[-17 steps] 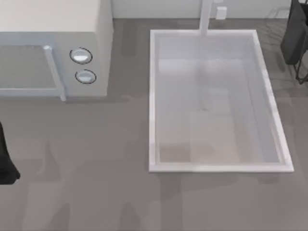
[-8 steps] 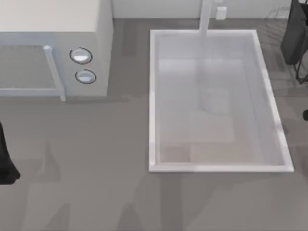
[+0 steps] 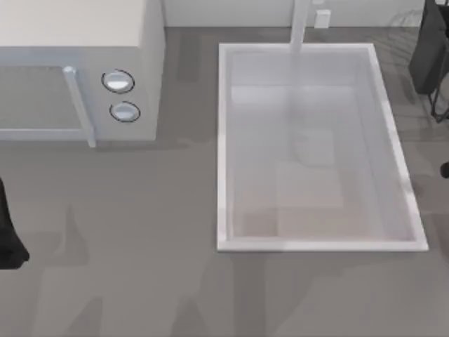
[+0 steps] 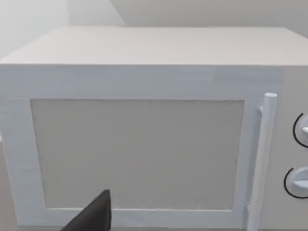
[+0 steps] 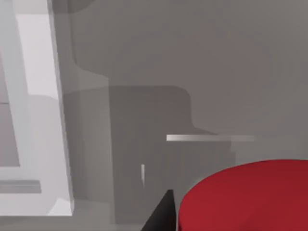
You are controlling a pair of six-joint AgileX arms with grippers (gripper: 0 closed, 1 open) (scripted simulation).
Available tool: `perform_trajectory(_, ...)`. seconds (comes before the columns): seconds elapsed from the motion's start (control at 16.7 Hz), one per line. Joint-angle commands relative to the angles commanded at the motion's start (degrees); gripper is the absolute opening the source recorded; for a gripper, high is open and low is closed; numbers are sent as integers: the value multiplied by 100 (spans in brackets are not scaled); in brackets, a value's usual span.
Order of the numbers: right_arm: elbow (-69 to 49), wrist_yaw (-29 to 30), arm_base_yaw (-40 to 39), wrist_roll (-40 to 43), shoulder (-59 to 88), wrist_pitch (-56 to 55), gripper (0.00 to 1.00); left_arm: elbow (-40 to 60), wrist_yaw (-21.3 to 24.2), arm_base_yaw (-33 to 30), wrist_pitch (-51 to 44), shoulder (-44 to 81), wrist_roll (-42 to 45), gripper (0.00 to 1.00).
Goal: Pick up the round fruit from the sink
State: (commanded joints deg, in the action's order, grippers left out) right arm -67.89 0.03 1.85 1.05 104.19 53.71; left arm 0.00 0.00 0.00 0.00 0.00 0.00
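Between the earliest frame and this one, a small dark part of my right arm (image 3: 445,168) had come into the top view at the table's (image 3: 140,210) right edge, level with the middle of the sink (image 3: 223,140), and the pale patch on the basin floor had shifted. Nothing else had changed place. From above the basin was empty, with the faucet (image 3: 300,24) at its far rim.

The round fruit (image 5: 245,197) appeared close before the right wrist camera, above bare grey table, with the sink's white rim off to one side. One dark finger of the right gripper (image 5: 163,214) lay against the fruit's side and the opposite finger fell outside the frame. I judged the gripper closed on the fruit and carrying it.

On that reading the pick was essentially done, and only a steady hold remained.

My left arm (image 3: 8,239) sat parked at the table's left edge, facing the microwave (image 3: 77,42).
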Motion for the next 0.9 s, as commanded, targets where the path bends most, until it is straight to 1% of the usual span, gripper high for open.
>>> perform_trajectory(0.54,0,0,0,0,0,0,98,0,0,0,0,0,0,100)
perform_trajectory(0.6,0,0,0,0,0,0,100,0,0,0,0,0,0,100)
perform_trajectory(0.9,0,0,0,0,0,0,100,0,0,0,0,0,0,100)
